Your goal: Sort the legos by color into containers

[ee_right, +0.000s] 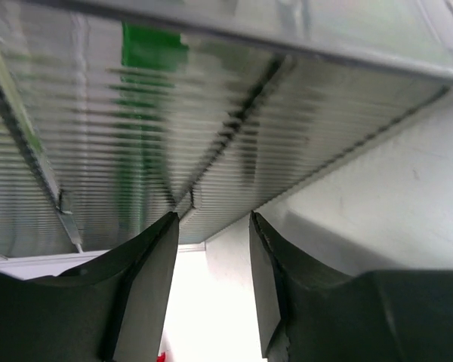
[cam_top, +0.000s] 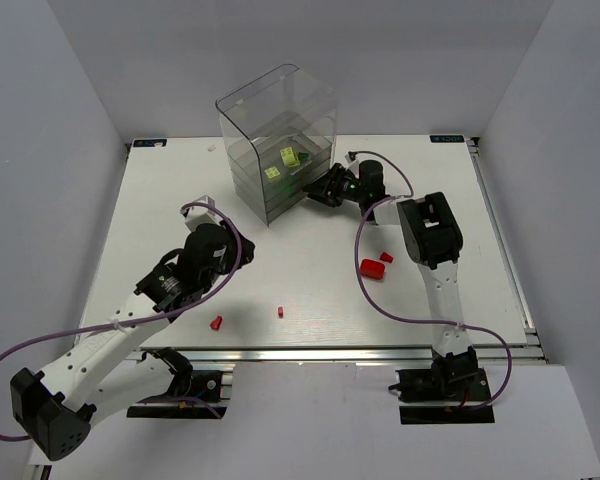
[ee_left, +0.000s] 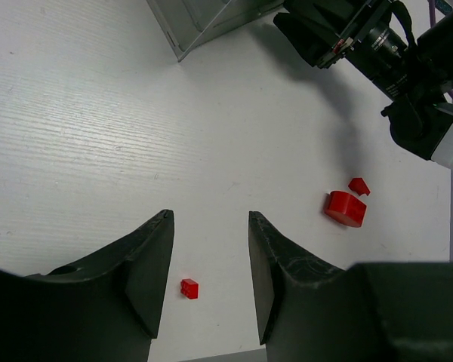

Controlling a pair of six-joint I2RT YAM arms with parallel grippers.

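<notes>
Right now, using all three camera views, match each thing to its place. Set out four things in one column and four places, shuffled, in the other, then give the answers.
Things
1. left gripper
2. right gripper
3. yellow-green bricks
4. biggest red brick

Places
A. inside the clear drawer unit
B. on the table beside the right arm
C. open, close against the drawer unit's ribbed side
D. open, above bare table, with a tiny red brick showing between its fingers

Pairs: 1-D, 2-C, 3-A, 4-B
</notes>
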